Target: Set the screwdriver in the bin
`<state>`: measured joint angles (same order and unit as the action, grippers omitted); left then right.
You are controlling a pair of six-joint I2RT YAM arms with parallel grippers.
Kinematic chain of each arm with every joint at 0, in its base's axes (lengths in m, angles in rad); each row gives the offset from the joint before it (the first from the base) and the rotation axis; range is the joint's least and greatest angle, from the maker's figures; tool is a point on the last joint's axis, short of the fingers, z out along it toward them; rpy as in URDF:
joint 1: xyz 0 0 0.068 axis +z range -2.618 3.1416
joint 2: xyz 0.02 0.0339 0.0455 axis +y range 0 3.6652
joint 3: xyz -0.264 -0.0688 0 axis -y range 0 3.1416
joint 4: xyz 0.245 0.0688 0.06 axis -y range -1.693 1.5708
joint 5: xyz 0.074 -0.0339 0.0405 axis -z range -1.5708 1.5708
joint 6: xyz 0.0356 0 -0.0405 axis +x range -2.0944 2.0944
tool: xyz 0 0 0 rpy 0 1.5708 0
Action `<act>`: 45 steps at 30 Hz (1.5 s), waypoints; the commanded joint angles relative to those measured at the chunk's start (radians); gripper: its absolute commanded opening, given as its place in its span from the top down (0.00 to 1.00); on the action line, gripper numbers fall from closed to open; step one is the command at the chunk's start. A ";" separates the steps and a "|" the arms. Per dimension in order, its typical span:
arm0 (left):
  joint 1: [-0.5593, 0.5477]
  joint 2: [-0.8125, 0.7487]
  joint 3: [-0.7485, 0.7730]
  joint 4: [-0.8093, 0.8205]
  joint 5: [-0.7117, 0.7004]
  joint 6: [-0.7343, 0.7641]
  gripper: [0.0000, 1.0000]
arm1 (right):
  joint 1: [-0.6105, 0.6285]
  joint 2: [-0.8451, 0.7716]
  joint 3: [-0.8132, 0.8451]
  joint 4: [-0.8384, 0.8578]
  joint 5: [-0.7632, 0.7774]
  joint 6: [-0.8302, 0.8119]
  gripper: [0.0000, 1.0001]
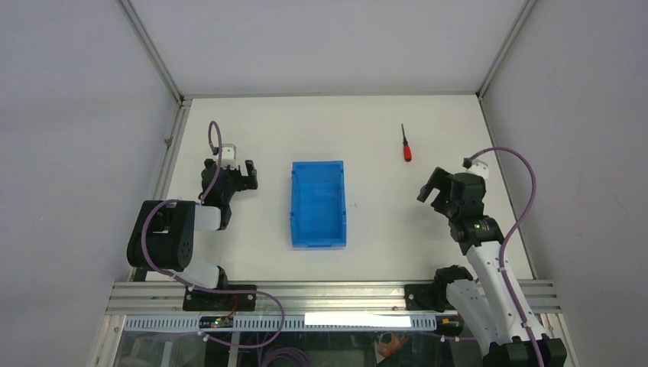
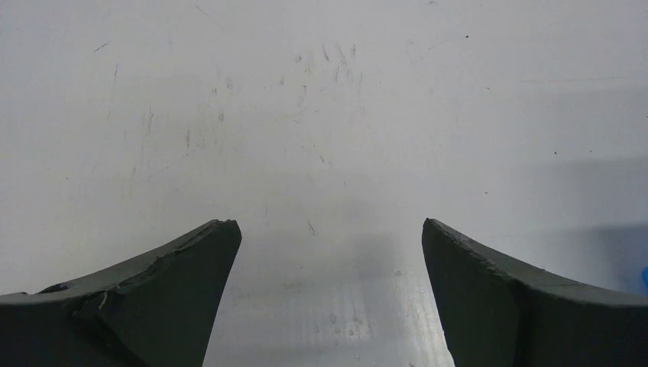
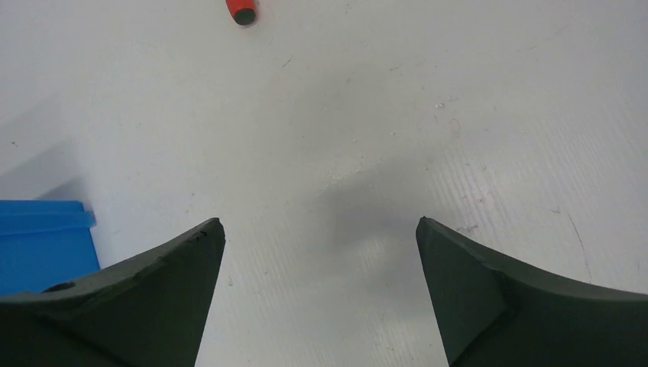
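Observation:
The screwdriver (image 1: 406, 145), red-handled with a thin black shaft, lies on the white table at the back right; only its handle end (image 3: 243, 11) shows at the top of the right wrist view. The blue bin (image 1: 318, 203) stands mid-table with nothing in it, and its corner (image 3: 42, 241) shows at the left of the right wrist view. My right gripper (image 1: 432, 192) hangs open in front of the screwdriver, to the bin's right, with bare table between its fingers (image 3: 317, 222). On the bin's left my left gripper (image 1: 243, 173) is open over bare table (image 2: 330, 223).
Grey enclosure walls stand around the table on the left, back and right. An aluminium rail (image 1: 328, 294) with both arm bases runs along the near edge. A purple cable (image 1: 520, 199) loops off the right arm.

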<state>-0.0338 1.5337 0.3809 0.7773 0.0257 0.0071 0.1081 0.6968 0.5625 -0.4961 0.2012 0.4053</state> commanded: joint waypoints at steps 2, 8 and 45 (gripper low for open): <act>-0.008 -0.026 0.003 0.027 0.000 -0.016 0.01 | -0.002 -0.010 0.018 -0.001 0.018 0.022 0.01; -0.008 -0.026 0.003 0.027 0.000 -0.017 0.01 | -0.002 -0.013 0.037 0.017 -0.028 0.013 0.01; -0.008 -0.026 0.003 0.027 -0.001 -0.017 0.01 | 0.001 1.493 1.171 -0.212 -0.051 -0.193 0.41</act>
<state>-0.0338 1.5337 0.3809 0.7776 0.0257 0.0071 0.1081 2.1738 1.6859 -0.6605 0.1310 0.2096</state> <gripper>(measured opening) 0.992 0.716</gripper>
